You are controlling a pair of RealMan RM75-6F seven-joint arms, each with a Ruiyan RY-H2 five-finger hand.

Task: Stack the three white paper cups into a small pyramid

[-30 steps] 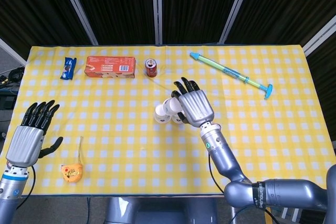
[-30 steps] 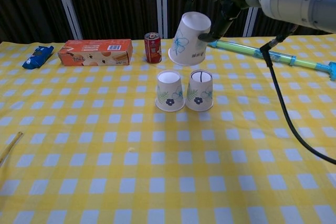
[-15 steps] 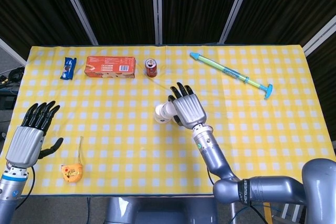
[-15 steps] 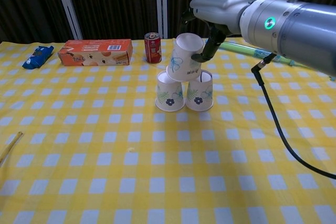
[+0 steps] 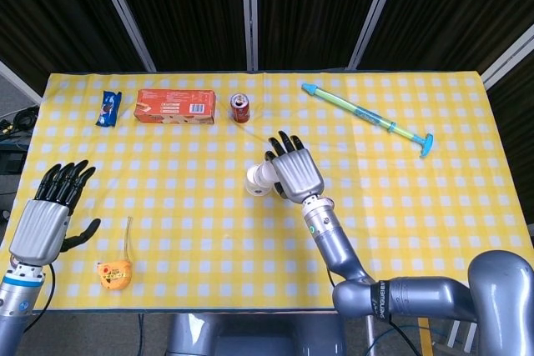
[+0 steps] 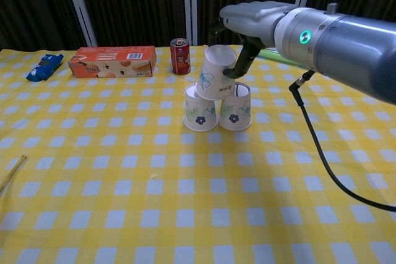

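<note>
Two white paper cups with blue flower prints stand upside down side by side mid-table, the left cup (image 6: 200, 108) and the right cup (image 6: 236, 107) touching. A third cup (image 6: 216, 73) sits tilted on top of the pair, gripped by my right hand (image 6: 250, 21) from the side. In the head view my right hand (image 5: 294, 172) covers most of the stack; only the left cup (image 5: 259, 181) and part of the third cup show. My left hand (image 5: 46, 216) hovers open near the table's front left edge, far from the cups.
At the back stand a red soda can (image 6: 180, 56), an orange snack box (image 6: 112, 62) and a blue snack packet (image 6: 45, 67). A blue-green water squirter (image 5: 370, 117) lies back right. An orange toy with a stick (image 5: 114, 273) lies front left.
My right hand has lowered the third cup from above the pair onto their tops, shifting slightly left. The left hand has stayed still.
</note>
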